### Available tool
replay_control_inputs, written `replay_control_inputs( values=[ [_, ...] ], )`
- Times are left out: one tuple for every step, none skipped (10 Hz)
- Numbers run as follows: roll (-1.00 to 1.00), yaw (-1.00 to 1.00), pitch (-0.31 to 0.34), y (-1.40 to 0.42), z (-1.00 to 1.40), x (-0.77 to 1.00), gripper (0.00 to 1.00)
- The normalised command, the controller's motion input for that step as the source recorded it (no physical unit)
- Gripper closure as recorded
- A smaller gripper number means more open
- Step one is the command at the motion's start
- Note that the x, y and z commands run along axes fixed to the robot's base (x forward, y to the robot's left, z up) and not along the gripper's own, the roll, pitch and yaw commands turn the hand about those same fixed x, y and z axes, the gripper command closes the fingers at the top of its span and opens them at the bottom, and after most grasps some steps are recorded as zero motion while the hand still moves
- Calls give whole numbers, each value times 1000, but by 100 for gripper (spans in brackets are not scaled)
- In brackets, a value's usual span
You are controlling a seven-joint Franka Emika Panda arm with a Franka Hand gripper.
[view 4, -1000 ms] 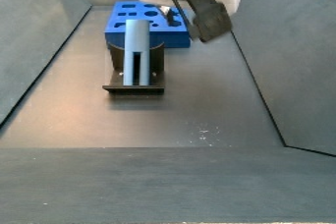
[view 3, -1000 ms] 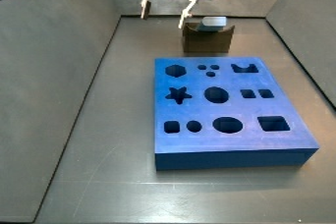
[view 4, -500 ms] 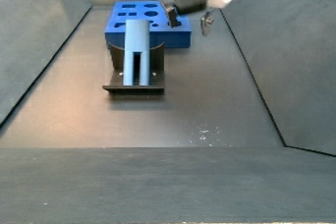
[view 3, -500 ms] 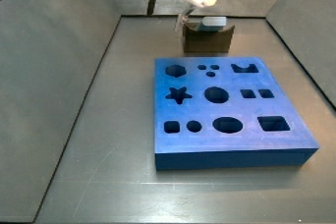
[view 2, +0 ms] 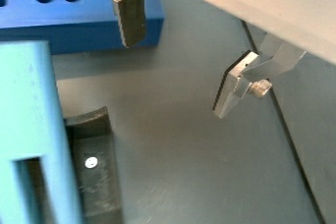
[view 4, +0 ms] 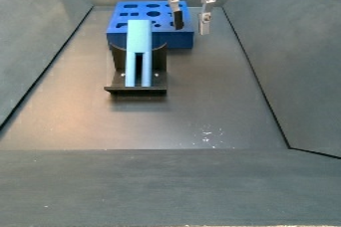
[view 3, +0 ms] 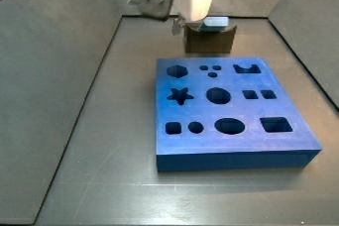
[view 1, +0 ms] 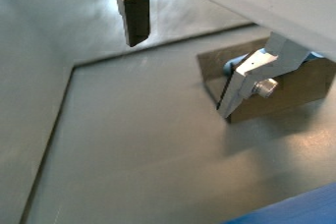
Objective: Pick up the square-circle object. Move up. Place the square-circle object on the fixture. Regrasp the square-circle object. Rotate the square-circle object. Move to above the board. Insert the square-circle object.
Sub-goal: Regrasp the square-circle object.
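The square-circle object [view 4: 139, 54], a slim pale grey-blue bar, lies lengthwise in the notch of the fixture [view 4: 136, 89], free of the gripper. In a side view its end [view 3: 215, 21] shows on top of the brown fixture [view 3: 208, 40]. The blue board [view 3: 233, 111] with dark shaped holes lies just beyond the fixture [view 4: 139, 20]. My gripper [view 4: 192, 19] hangs open and empty beside the fixture, above the floor. In both wrist views the fingers [view 1: 133, 17] [view 2: 128, 17] stand wide apart with nothing between them; the bar [view 2: 27, 130] lies to one side of them.
Dark sloping walls [view 3: 66, 42] enclose the grey floor [view 4: 200, 112] on both sides. The board's near corner [view 2: 79, 12] lies close to one finger. The fixture [view 1: 282, 95] sits behind the other finger in a wrist view.
The gripper has turned at the wrist, and its fingers now point down. The bar stays resting on the fixture.
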Motion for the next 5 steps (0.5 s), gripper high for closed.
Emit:
replay_control_inputs(
  values=[
    [1000,-942,-188,-10,-18,-30,0],
    [1000,-944,-140,-14,-12,-32,0],
    [1000,-942,-97,-15,-7,-30,0],
    [1000,-932,12,-15,-9,-20,0],
    [1000,-933,108,-19,-19,-14,0]
  ],
)
